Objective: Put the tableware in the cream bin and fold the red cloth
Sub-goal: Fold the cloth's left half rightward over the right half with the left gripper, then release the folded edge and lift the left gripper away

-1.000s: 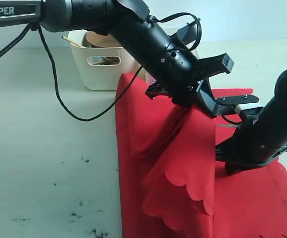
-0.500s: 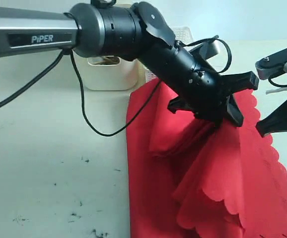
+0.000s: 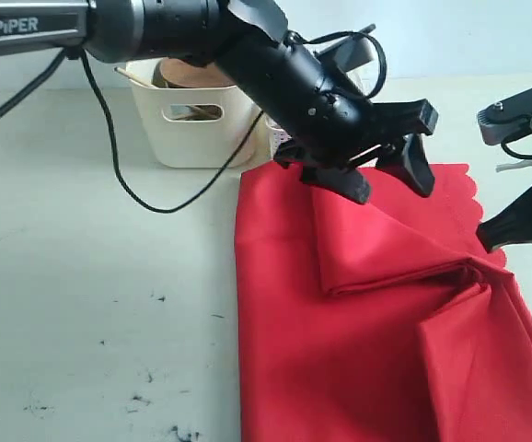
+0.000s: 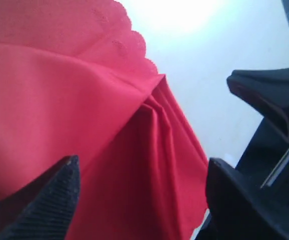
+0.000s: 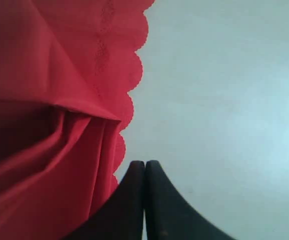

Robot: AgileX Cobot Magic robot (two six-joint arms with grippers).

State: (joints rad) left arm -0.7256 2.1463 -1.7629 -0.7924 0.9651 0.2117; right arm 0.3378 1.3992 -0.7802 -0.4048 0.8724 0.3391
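Only the exterior view is showing the cream bin (image 3: pixel 197 138), which is holding a brown wooden plate (image 3: pixel 188 74) and chopsticks (image 3: pixel 133 77) just behind the red cloth (image 3: pixel 376 322) lying rumpled on the table (image 3: pixel 82 276). The left gripper (image 3: pixel 387 177) is hovering over the cloth's fold with jaws wide apart. The right wrist view is showing the right gripper (image 5: pixel 144 200) pinched together beside the scalloped edge (image 5: pixel 134 75).

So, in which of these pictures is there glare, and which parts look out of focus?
Left wrist view: a washed-out white glare patch on the pale table beside the bright red scalloped cloth; the open left gripper has soft-looking fingers. Right wrist view: a soft glare patch on the table at the right side; the shut right gripper is a dark silhouette. Exterior view: sharp, evenly lit.
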